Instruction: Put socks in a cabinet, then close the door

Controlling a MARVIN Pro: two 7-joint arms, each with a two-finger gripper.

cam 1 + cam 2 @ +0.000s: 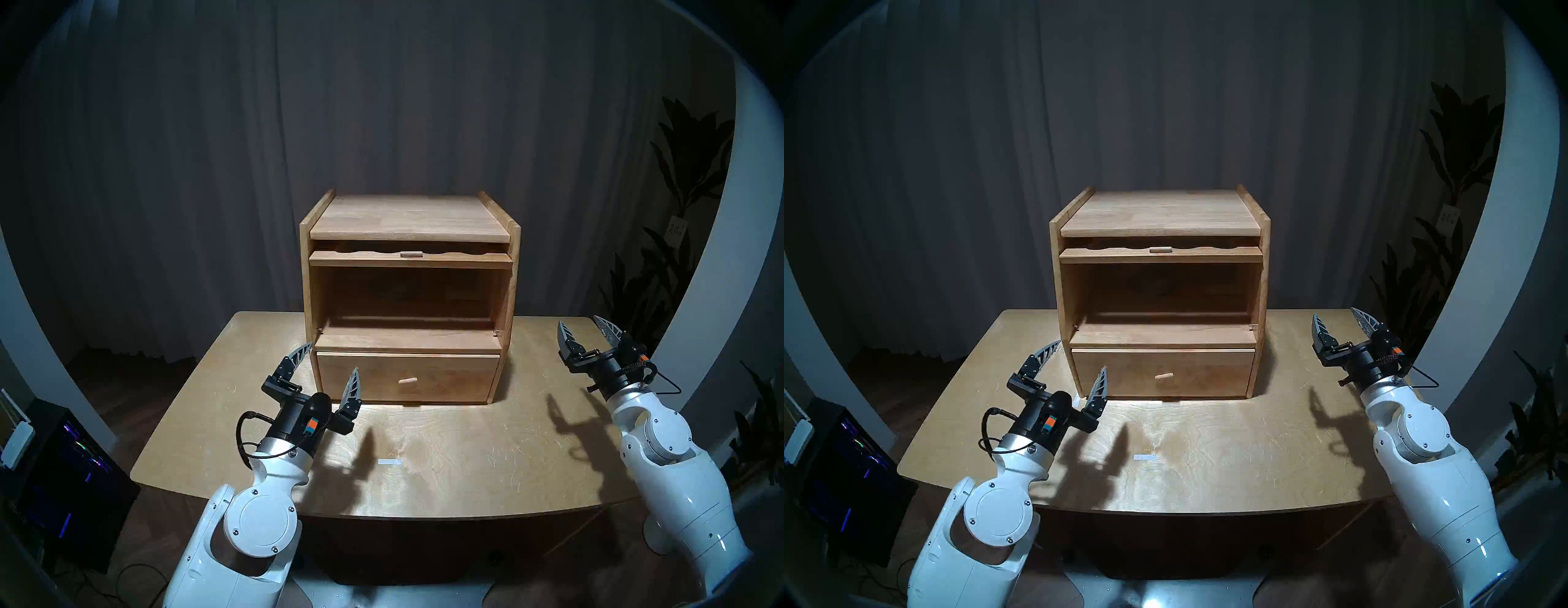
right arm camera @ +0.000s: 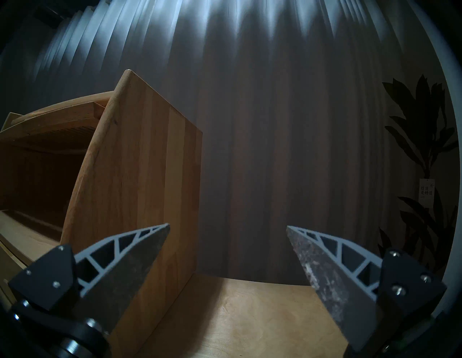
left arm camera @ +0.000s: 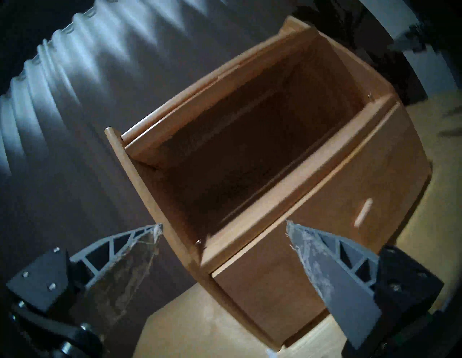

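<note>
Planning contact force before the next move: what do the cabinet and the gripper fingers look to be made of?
Cabinet: looks like solid light-brown wood with a smooth satin finish; grain and joined strips show on its top and side. Left gripper and right gripper fingers: probably grey plastic, molded with open ribbing; the inner faces look scuffed and dusty.

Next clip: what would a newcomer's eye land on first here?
The wooden cabinet standing mid-table, its upper compartment wide open and dark, with the door slid up flat under the top. Then the two open grippers: the left gripper at the cabinet's lower front corner, the right gripper off to its other side. No socks show anywhere.
</note>
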